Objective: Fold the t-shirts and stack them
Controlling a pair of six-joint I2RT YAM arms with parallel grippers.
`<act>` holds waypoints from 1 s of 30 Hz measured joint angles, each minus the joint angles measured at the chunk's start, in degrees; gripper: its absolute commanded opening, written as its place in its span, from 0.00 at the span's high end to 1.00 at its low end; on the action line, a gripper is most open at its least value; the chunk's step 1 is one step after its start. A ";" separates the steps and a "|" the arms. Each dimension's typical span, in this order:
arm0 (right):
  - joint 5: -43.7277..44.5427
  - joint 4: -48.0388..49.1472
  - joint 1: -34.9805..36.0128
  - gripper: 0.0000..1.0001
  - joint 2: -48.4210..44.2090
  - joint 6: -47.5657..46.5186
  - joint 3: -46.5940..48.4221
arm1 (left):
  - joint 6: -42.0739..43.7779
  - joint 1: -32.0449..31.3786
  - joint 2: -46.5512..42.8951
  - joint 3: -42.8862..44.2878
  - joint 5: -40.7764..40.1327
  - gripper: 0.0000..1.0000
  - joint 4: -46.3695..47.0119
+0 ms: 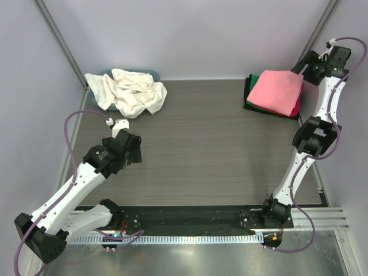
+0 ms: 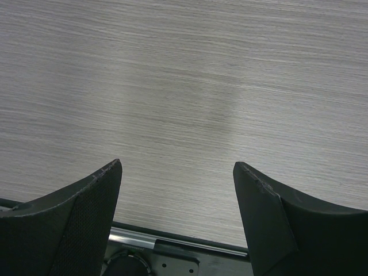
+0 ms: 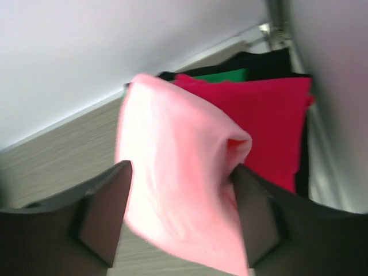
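Salmon pink t-shirt (image 1: 282,91) lies on top of the stack at the tabletop's (image 1: 201,144) far right corner.
It lies folded over the magenta red (image 3: 270,121), green (image 3: 227,75) and black (image 3: 270,60) shirts, which suggests this is the stacking spot. The right pincer (image 3: 181,169) hangs at the stack's far edge, jaws parted around a raised pink fold, brushing it but apparently not pinching; that view is blurred. The left pincer (image 2: 177,165) hangs wide and empty over bare tabletop near the left edge, likely waiting. Crumpled cream white shirts (image 1: 131,91) sit unfolded in the teal tub (image 1: 144,72) at the far left corner.
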 measured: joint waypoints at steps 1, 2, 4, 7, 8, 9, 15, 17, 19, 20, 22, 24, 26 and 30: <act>1.20 -0.02 -0.17 0.15 1.38 0.15 1.05 | 0.00 0.00 0.04 0.00 0.00 0.21 0.00; 2.80 -0.44 -0.31 0.13 3.37 0.48 2.62 | 0.00 0.00 0.04 0.00 0.00 0.21 0.00; 6.19 -1.09 -0.55 0.10 5.88 0.85 4.52 | 0.00 0.00 0.04 0.00 0.00 0.21 0.00; 10.23 -3.10 -0.59 0.09 6.62 1.40 4.44 | 0.00 0.00 -0.07 0.00 0.00 0.21 0.02; 11.32 -3.43 -0.59 0.09 6.40 1.57 4.42 | 0.00 0.00 -0.17 0.00 0.00 0.21 0.00; 12.41 -3.54 -0.55 0.09 6.01 1.73 4.31 | 0.00 0.00 -0.31 0.00 0.00 0.21 0.00; 17.99 -4.68 -0.13 0.09 -2.58 3.91 -2.58 | 0.00 0.00 -2.12 0.00 0.00 0.21 0.02; 18.12 -4.76 -0.22 0.09 -7.23 5.20 -5.62 | 0.00 0.00 -2.69 0.00 0.00 0.21 0.00; 17.00 -4.31 -0.20 0.08 -12.52 6.95 -8.72 | 0.00 0.00 -3.10 0.00 0.00 0.20 0.00; 15.65 -3.87 -0.20 0.09 -15.30 8.22 -10.45 | 0.00 0.00 -3.28 0.00 0.00 0.20 0.00; 12.57 -1.68 0.13 0.08 -21.31 10.97 -15.02 | 0.00 0.00 -3.76 0.00 -0.02 0.20 -0.02; 9.94 2.67 1.68 0.06 -28.59 13.49 -22.27 | -0.02 0.00 -4.52 0.00 -0.02 0.18 -0.02; 8.92 6.34 6.47 0.05 -36.11 14.75 -30.62 | -0.04 0.00 -5.33 0.00 -0.04 0.17 -0.02; 10.64 14.19 25.42 0.05 -47.76 14.78 -46.97 | -0.04 0.00 -6.49 0.00 -0.04 0.18 -0.09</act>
